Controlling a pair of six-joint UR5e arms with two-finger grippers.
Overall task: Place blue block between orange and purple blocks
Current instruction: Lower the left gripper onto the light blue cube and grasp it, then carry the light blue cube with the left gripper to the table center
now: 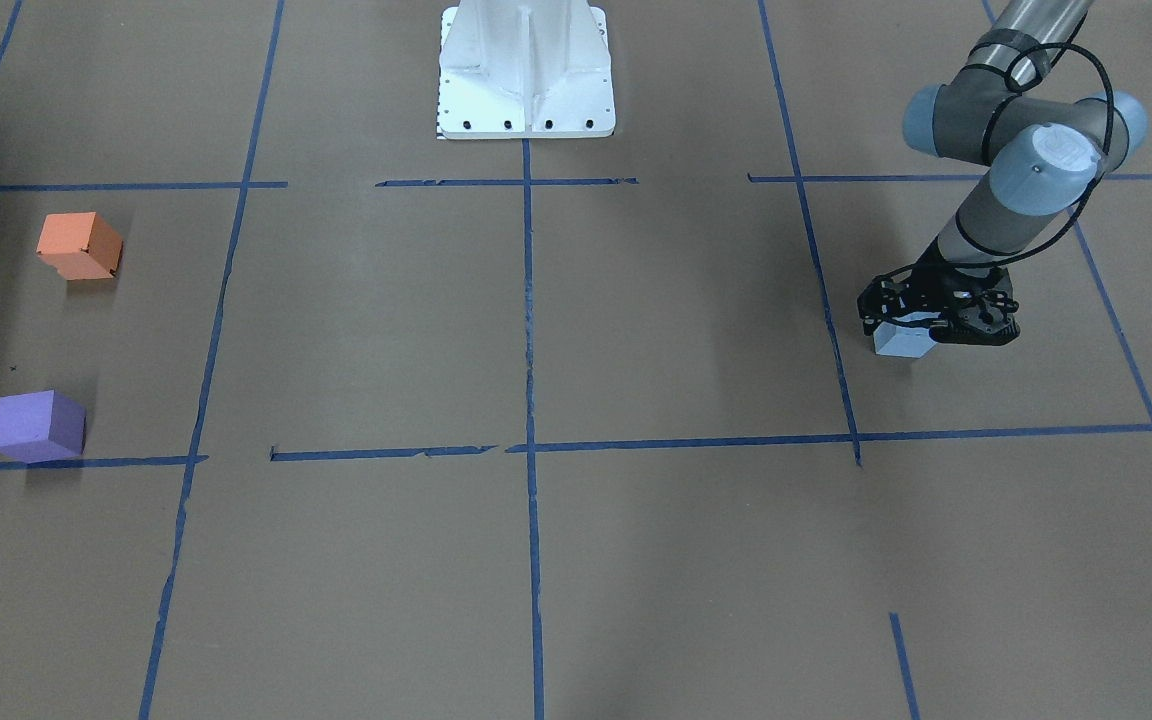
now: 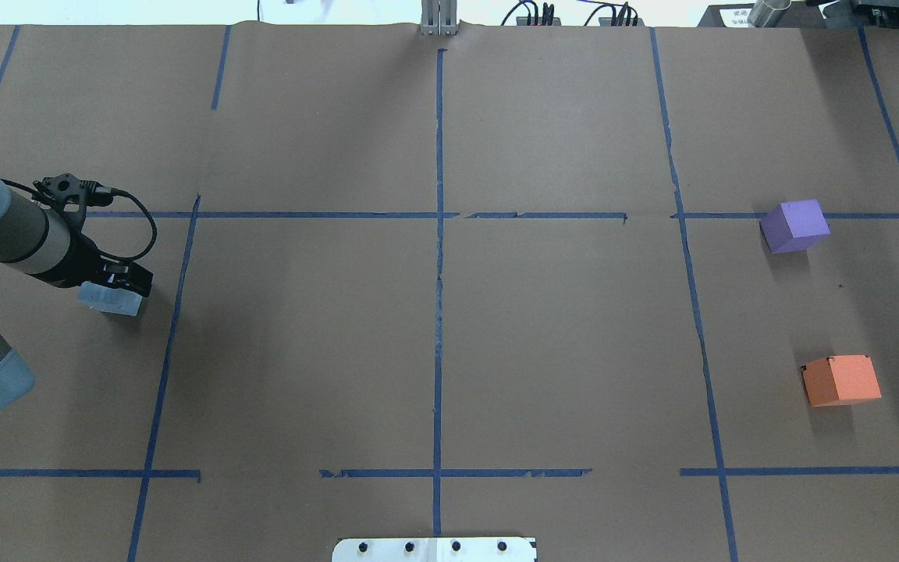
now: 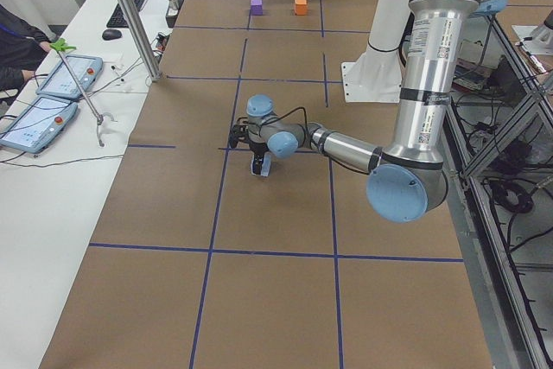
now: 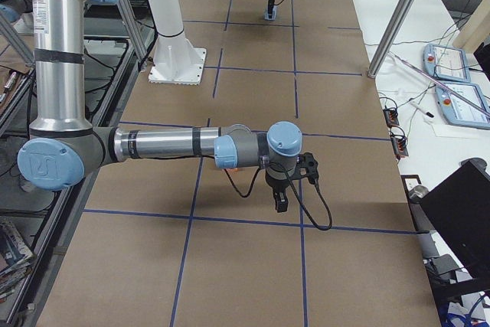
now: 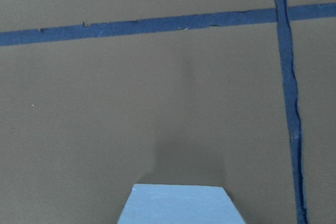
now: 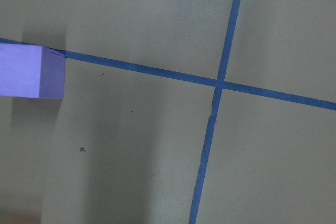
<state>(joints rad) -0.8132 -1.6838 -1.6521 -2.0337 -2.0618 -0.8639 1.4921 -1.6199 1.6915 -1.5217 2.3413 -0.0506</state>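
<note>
The pale blue block (image 1: 903,341) is between the fingers of my left gripper (image 1: 921,325), which is only starting to close on it low over the table at my far left (image 2: 110,297). I cannot tell whether the block touches the table. Its top edge shows at the bottom of the left wrist view (image 5: 178,205). The orange block (image 2: 841,380) and the purple block (image 2: 795,225) sit far off on my right side, apart, with bare paper between them. The purple block's corner shows in the right wrist view (image 6: 29,71). My right gripper (image 4: 279,204) shows only in the exterior right view, so I cannot tell if it is open or shut.
Brown paper with blue tape grid lines covers the table (image 2: 438,312). The white robot base (image 1: 526,70) stands at the middle of the near edge. A side table with teach pendants (image 3: 52,101) and a metal post (image 3: 130,15) lies beyond the far edge.
</note>
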